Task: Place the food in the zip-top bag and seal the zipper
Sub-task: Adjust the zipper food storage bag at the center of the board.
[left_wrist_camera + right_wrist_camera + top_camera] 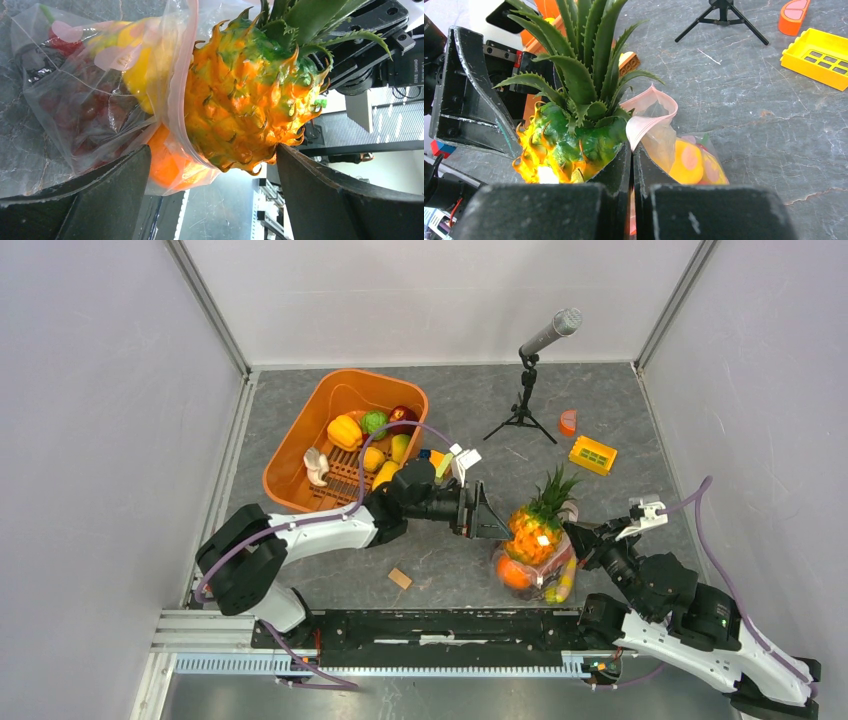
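My left gripper (pixel 212 149) stands wide with the pineapple (pixel 240 95) just beyond its fingertips, half out of the zip-top bag (pixel 90 100). Spikes nearly brush one finger and bag film the other. My right gripper (pixel 632 150) is pinched shut on the bag's edge, and the pink zipper (pixel 649 107) curls just beyond its tips.

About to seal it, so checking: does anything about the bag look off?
The pineapple is only partly inside the zip-top bag: most of its body and leafy crown stick out of the mouth, and the pink zipper curls loose beside it, so it cannot close.
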Motion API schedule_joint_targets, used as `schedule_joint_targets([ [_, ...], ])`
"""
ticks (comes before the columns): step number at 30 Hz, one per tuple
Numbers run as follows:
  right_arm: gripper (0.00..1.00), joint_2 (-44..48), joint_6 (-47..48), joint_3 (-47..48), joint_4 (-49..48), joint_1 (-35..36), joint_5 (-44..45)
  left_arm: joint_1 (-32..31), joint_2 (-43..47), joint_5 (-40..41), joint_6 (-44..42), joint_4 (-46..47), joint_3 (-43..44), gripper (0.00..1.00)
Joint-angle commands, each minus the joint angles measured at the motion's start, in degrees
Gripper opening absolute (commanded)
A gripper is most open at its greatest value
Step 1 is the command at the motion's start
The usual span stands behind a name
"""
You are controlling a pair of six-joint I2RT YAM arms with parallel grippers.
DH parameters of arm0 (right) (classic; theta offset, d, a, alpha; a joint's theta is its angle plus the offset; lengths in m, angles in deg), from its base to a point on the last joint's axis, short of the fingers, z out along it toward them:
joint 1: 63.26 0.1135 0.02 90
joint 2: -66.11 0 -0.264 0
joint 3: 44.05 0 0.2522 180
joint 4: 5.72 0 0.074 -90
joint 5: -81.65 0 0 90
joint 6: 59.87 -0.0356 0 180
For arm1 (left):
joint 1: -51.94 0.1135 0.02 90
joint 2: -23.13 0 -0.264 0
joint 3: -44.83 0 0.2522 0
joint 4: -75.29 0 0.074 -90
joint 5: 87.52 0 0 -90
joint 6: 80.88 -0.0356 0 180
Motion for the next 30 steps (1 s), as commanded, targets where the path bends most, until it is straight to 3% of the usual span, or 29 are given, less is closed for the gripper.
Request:
schedule_joint_targets([
  [1, 0.02, 0.0, 0.6, -0.2, -1.8, 0.0, -0.8, -0.6, -0.9, -1.5, -2.4, 1.9, 2.7, 1.0],
  [7, 0.02, -0.3, 1.3, -0.8, -3.7, 0.0, -1.8, -1.1, -2.5, -5.3, 1.0, 7.8, 2.8, 0.91],
  [18, 0.02, -0.1, 0.9, -1.8, -6.2, 0.0, -1.1, -2.3, -0.6, -3.5, -0.5, 3.9, 3.7, 0.64],
  [26, 0.02, -0.5, 0.9, -2.1, -7.0, 0.0, -1.3, -2.5, 3.1, 2.4, -8.2, -12.7, 8.2, 0.44],
  [30, 0.03, -1.4, 1.5, -2.2, -8.2, 0.0, -1.8, -2.6, 3.9, 3.5, -9.2, -14.8, 8.7, 0.35],
])
